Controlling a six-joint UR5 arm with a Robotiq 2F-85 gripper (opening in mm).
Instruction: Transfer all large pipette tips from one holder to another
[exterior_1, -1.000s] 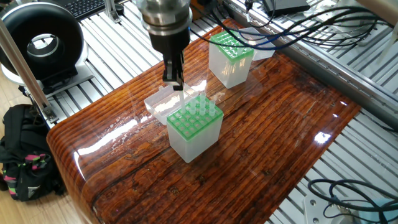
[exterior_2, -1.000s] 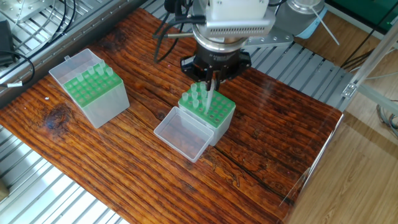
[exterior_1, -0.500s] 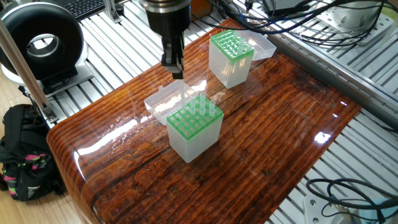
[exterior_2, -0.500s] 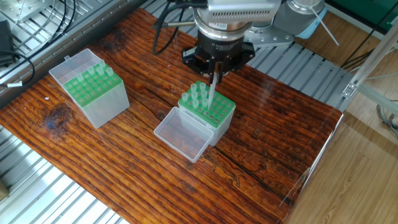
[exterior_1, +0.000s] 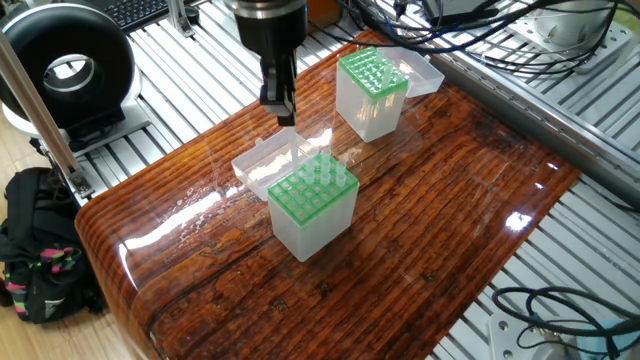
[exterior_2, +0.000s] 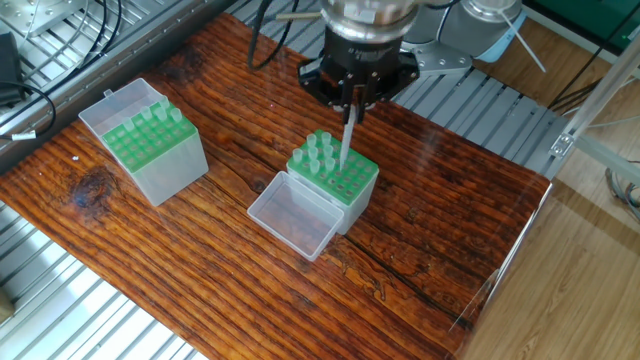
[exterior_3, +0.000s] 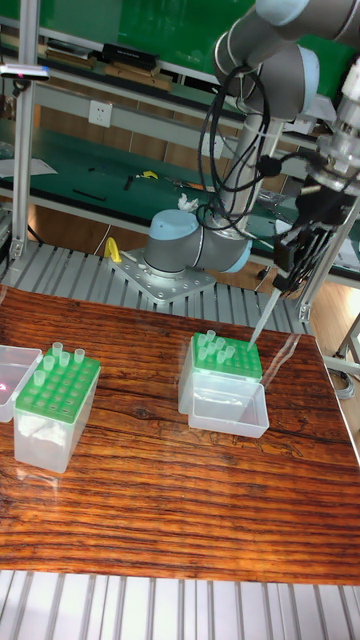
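Pinching one translucent tapered pipette tip (exterior_2: 346, 145), the gripper (exterior_2: 356, 98) is hanging clear above the green-topped holder (exterior_2: 334, 176) at frame centre; its point is apparently free of the rack.

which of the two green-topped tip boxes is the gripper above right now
The green-topped translucent box with its clear lid open flat in front; the gripper holds a whitish pipette tip above it.

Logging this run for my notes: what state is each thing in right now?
gripper: shut on one tip, raised above the near holder.
held pipette tip: lifted clear of its holder, hanging point down.
near holder: lid open, a few tips standing.
far holder: lid open, several tips standing.
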